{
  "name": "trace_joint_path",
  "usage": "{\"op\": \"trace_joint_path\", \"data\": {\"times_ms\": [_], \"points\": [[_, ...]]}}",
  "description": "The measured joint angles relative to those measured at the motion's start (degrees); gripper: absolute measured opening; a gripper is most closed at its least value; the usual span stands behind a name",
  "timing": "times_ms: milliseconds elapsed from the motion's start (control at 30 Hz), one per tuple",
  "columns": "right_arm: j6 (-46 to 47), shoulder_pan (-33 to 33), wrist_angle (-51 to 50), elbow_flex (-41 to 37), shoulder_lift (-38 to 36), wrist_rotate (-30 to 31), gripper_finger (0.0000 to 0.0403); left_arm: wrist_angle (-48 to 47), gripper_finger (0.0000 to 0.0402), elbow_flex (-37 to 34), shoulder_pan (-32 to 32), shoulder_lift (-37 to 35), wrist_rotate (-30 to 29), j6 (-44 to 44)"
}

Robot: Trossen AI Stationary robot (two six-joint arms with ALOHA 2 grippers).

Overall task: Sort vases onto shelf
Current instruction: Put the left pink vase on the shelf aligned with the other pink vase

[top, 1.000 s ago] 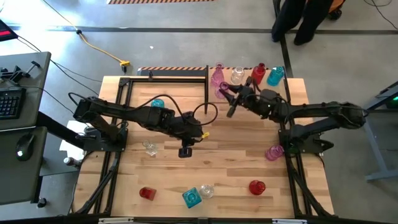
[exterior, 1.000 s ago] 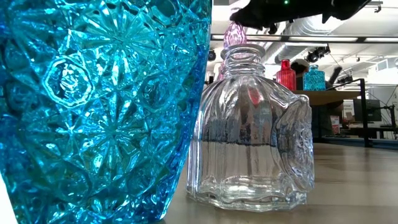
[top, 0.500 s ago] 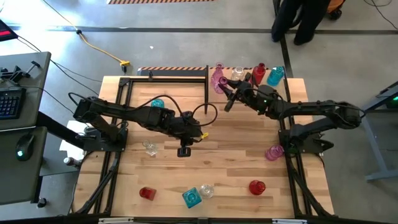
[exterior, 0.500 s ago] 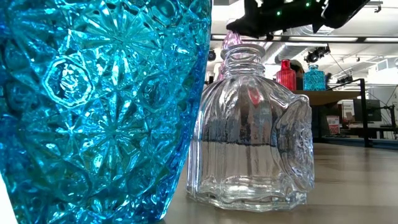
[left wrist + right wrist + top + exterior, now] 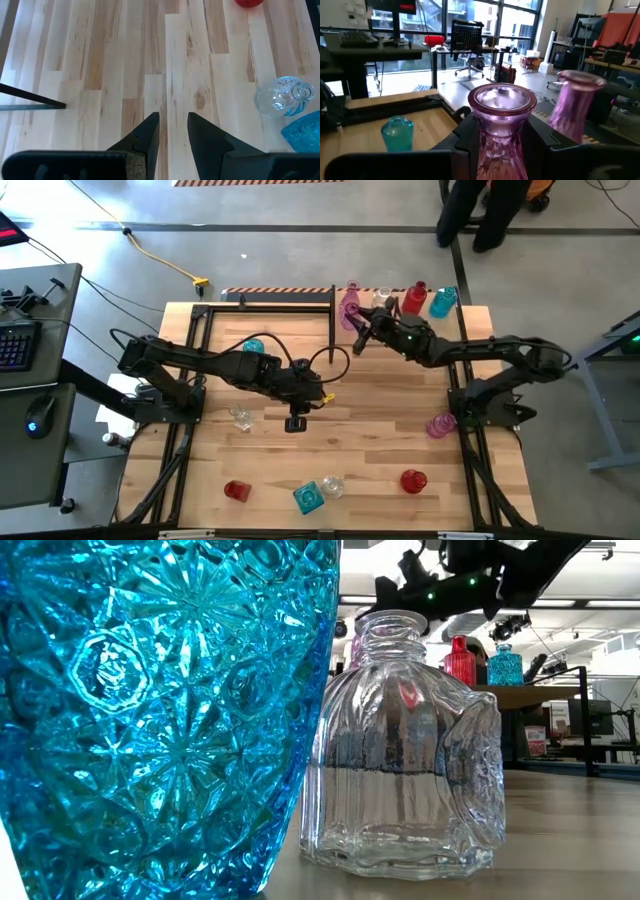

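Your right gripper [image 5: 500, 145] holds the pink vase [image 5: 501, 125] by its neck, top middle; glass breaks, go gently.

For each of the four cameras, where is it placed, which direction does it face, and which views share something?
High: overhead, facing down; both arms, shelf.
Low: at tabletop height, facing across; teal vase, clear vase; an arm above.
Left wrist: facing the tabletop; left gripper open, the same clear vase.
Right wrist: facing the room; right gripper holds pink vase.
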Motion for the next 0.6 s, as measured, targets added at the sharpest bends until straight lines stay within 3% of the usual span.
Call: {"op": "trace_joint_path", "data": {"times_ms": [600], "points": [[1.8, -0.2, 0.3, 0.0, 2.6, 0.5, 0.0082, -0.3, 0.009, 0.0, 0.0, 0.0, 0.0, 0.0]]}}
